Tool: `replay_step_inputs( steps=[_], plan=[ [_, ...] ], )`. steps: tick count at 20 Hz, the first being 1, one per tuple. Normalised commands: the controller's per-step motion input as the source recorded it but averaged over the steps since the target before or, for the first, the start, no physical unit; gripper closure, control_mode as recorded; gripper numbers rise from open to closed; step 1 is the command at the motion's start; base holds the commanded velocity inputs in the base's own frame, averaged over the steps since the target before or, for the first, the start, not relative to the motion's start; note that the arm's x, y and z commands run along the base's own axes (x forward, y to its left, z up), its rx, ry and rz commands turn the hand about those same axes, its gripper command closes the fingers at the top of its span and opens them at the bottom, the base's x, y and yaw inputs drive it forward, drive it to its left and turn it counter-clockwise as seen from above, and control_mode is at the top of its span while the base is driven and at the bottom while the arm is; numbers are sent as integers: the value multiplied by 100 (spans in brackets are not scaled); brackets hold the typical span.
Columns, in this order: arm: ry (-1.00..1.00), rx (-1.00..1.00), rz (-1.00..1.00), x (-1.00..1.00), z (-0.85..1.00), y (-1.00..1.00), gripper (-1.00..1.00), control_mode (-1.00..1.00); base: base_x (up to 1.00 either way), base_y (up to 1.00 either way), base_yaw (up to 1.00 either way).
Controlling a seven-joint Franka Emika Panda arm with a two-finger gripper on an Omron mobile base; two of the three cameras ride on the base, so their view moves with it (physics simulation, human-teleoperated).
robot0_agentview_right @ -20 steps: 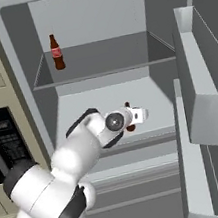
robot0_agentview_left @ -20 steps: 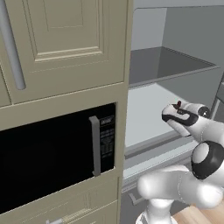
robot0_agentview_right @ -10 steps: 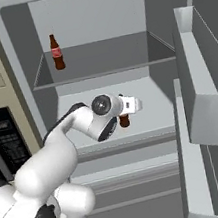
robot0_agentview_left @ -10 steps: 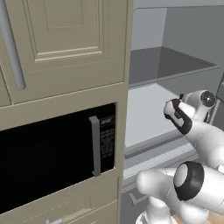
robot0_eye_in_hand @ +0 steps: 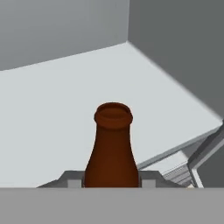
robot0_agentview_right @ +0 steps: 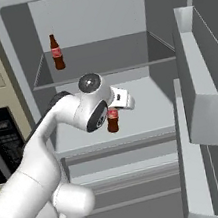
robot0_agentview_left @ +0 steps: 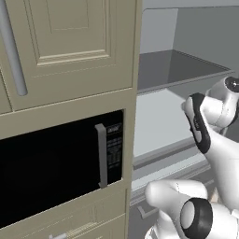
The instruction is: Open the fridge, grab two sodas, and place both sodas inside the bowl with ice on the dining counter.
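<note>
The soda is clamped by the gripper below the neck; rigid, smooth glass is judged slippery and breakable, so a body-level hold is advised.

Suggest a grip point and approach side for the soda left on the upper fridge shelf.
Pinch the soda on the upper shelf across its body at the label, coming level from the open front. It stands upright near the left wall, shelf ceiling close above, so a top-down approach looks blocked.

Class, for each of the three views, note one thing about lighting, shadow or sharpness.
Left base view: flat, even light; the black microwave shows no glare. Right base view: the dark brown soda bottle on the upper shelf looks sharp. Hand view: the held bottle is crisp, with soft shading.
</note>
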Motion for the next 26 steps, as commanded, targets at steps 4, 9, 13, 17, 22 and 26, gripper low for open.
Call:
replay_step_inputs(
  steps=[4, 9, 13, 17, 22, 26],
  plan=[
    [5, 0, 0, -67, 31, 36, 100, -100, 0, 0, 0],
    [5, 0, 0, -80, 5, 47, 100, -100, 0, 0, 0],
    [4, 0, 0, -76, 18, 35, 100, -100, 0, 0, 0],
    [0, -1, 0, -70, 26, 21, 100, -100, 0, 0, 0],
    [-8, -9, 0, -74, 35, 9, 100, -100, 0, 0, 0],
    [-2, -1, -2, -64, 2, 19, 100, -100, 0, 0, 0]
  ],
)
